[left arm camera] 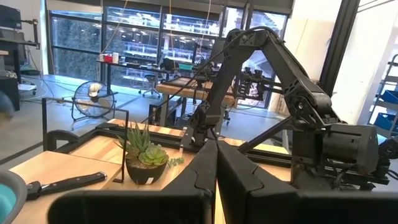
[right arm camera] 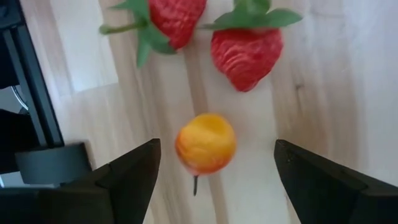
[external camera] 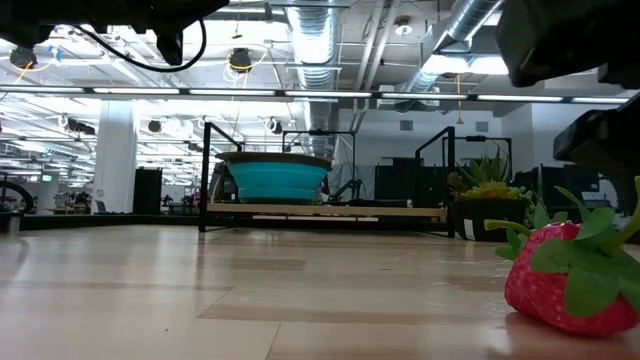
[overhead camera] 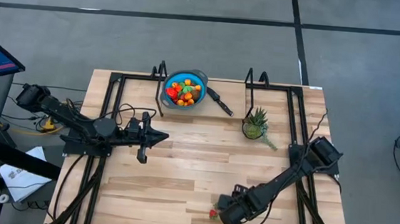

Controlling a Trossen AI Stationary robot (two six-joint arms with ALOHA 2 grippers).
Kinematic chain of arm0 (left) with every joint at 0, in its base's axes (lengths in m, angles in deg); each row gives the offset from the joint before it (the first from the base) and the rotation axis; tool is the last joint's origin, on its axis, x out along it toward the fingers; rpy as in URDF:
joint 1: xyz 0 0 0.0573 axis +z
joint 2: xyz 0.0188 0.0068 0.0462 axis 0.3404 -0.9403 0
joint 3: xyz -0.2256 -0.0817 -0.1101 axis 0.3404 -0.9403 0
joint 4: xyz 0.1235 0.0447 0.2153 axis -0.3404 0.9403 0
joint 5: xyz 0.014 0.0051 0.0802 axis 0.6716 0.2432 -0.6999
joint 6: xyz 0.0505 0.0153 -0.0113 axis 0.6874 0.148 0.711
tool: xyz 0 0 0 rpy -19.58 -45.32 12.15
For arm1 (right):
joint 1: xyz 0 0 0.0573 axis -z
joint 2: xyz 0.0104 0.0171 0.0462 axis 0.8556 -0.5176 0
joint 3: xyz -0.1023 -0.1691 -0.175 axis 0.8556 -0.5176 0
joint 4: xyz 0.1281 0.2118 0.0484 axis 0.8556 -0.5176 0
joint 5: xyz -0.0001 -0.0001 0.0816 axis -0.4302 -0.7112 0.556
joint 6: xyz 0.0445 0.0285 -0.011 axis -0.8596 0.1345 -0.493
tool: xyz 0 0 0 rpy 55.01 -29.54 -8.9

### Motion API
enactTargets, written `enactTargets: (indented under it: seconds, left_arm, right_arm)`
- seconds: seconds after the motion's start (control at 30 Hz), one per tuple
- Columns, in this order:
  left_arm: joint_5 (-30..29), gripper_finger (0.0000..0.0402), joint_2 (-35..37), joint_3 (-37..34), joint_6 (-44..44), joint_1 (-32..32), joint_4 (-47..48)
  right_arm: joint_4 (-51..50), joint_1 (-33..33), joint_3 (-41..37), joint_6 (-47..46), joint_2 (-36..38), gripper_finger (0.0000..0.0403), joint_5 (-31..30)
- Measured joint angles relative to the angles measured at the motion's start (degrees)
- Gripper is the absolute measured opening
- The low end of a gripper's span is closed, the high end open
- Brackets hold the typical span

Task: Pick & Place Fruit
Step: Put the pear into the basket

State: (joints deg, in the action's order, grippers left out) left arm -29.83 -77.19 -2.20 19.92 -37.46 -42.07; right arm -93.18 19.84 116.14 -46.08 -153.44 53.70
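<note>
Fingers (right arm camera: pixel 130 171) of the right gripper (right arm camera: pixel 217 180) are standing wide apart, straddling a small orange fruit (right arm camera: pixel 206 142) that is lying on the desk (overhead camera: pixel 202 169) between them, untouched. Two strawberries (right arm camera: pixel 245 53) are sitting just beyond the orange fruit; in the high view only a red speck (overhead camera: pixel 213 214) is showing beside the gripper. The orange fruit is looking light, smooth and rounded, probably hard plastic, so it may roll; taking it across its widest middle seems best. More fruit is piled in the blue bowl (overhead camera: pixel 185 89), well beyond the orange fruit, near a potted plant (overhead camera: pixel 255 123). The left gripper (overhead camera: pixel 156 139) is waiting, fingers together. Pale wood planks are carrying everything; an open workshop is stretching behind.
</note>
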Motion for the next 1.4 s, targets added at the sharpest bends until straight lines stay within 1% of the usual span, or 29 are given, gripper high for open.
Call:
enactTargets:
  seconds: [0.4,0.63,0.77,1.0,1.1,1.2,1.4]
  left_arm:
    - [0.02,0.0002,0.00,0.00,0.00,0.00,0.26]
    - [0.01,0.0002,0.00,0.00,0.00,0.00,0.34]
    - [0.00,0.0002,0.00,0.00,-0.01,0.02,0.35]
    - [0.01,0.0002,0.00,0.00,0.00,0.00,0.35]
    - [0.00,0.0002,0.00,0.00,0.00,0.00,0.35]
    - [0.00,0.0002,0.00,0.00,0.00,0.00,0.35]
    - [0.00,0.0002,0.00,0.00,-0.01,0.01,0.35]
  right_arm:
    - [0.32,-0.73,0.00,-0.21,0.00,0.0270,-0.13]
    - [0.43,-0.71,0.00,-0.22,0.02,0.0242,-2.06]
    - [0.41,-0.73,0.00,-0.21,0.02,0.0206,-2.05]
    - [0.22,-0.73,0.00,-0.13,0.05,0.0117,-1.83]
    - [0.15,-0.73,0.00,0.11,0.13,0.0090,-1.76]
    - [0.00,-0.73,0.00,0.20,0.17,0.0082,-1.50]
    - [-0.02,-0.73,0.00,0.22,0.17,0.0093,-1.40]
